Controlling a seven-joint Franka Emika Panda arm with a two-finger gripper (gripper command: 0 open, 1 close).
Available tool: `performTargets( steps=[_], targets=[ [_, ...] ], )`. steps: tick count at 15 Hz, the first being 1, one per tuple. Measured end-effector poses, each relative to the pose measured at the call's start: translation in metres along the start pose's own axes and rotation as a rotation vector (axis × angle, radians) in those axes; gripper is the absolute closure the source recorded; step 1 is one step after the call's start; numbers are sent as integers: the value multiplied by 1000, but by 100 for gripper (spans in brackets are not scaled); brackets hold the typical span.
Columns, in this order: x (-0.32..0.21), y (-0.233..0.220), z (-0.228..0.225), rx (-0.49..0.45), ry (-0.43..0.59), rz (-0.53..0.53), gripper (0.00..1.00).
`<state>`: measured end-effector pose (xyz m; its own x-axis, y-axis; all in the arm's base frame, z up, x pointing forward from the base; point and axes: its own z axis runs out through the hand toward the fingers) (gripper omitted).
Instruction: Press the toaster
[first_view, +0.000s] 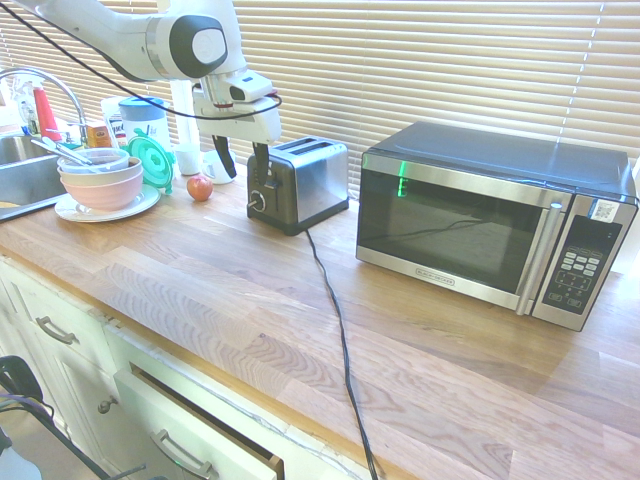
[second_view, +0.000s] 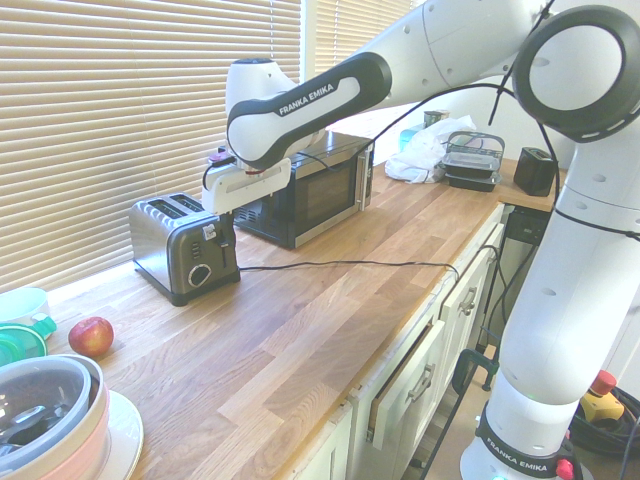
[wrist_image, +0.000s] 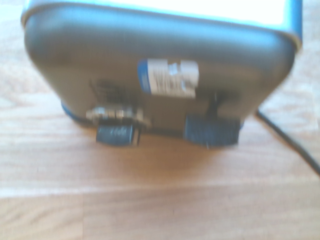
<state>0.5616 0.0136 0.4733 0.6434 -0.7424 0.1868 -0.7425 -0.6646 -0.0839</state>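
Observation:
The toaster (first_view: 303, 182) is small, with brushed steel sides and two slots, and stands on the wooden counter near the blinds. Its black end panel (second_view: 203, 262) carries a round knob (second_view: 199, 275) and a lever (second_view: 211, 232). My gripper (first_view: 244, 162) hangs open just in front of that end panel, fingers pointing down; one finger (first_view: 262, 160) is in front of the panel's upper part and the other (first_view: 225, 160) is clear of it on the sink side. Looking straight down, the wrist view shows the panel (wrist_image: 160, 75) with the knob (wrist_image: 117, 132) and lever (wrist_image: 211, 131) sticking out.
A large steel-and-black microwave (first_view: 490, 220) stands to the toaster's right. The toaster's black cord (first_view: 335, 330) runs across the counter to the front edge. An apple (first_view: 200, 187), stacked bowls on a plate (first_view: 100, 182) and a sink (first_view: 20, 170) lie left.

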Motion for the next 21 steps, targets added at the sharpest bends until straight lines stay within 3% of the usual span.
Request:
performTargets(
  steps=[9,10,21],
  targets=[
    [20,-19,-1,-16,-6,17,0],
    [21,-19,-3,-15,-5,18,100],
    [28,-35,3,-10,-5,12,100]
  ],
)
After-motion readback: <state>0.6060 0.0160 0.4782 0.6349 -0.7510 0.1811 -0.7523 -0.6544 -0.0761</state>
